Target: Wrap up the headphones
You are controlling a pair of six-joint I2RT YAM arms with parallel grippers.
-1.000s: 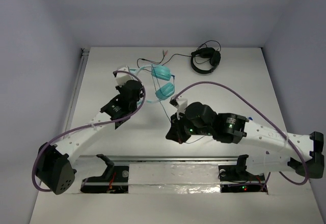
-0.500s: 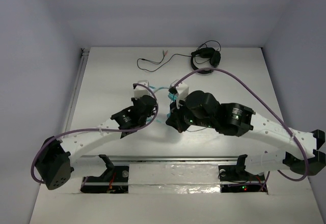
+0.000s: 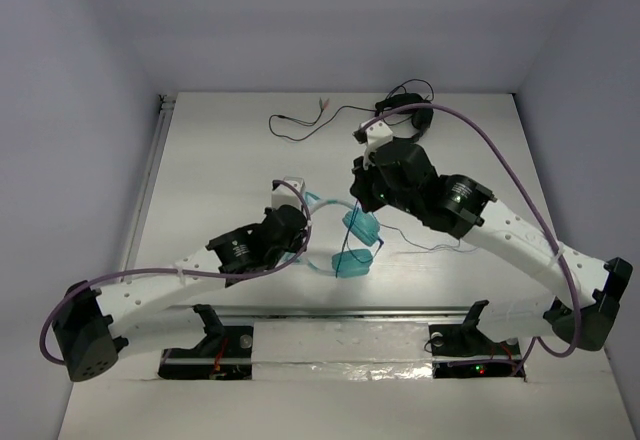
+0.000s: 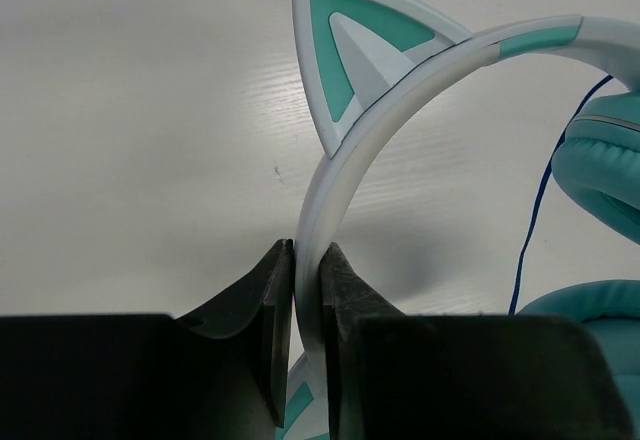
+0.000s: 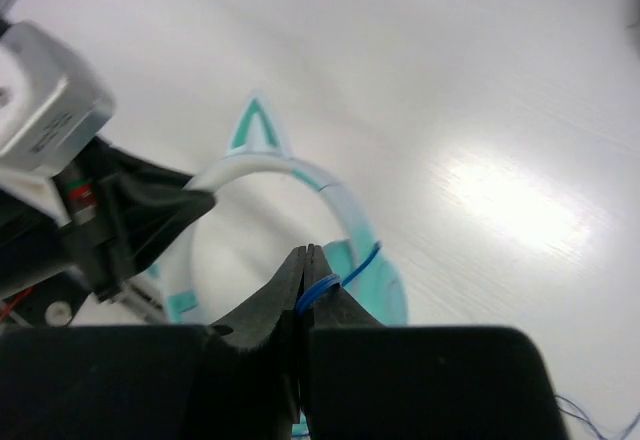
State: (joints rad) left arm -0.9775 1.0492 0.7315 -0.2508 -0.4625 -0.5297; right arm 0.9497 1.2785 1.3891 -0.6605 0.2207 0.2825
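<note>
Black left gripper (image 4: 305, 260) clenches pale headband (image 4: 372, 125) of teal cat-ear headphones (image 3: 353, 262), centre-front above white table (image 3: 215, 165). Black right gripper (image 5: 308, 258) is pinched on their thin blue cable (image 5: 319, 283). Black headphones (image 3: 421, 116) lie back right.

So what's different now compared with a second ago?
The headphones have come nearer the arms' bases and to the right, with their headband pinched in the left gripper. The right gripper has swung away toward the far edge and is pinching the blue cable. The black headphones stayed at the far edge.
</note>
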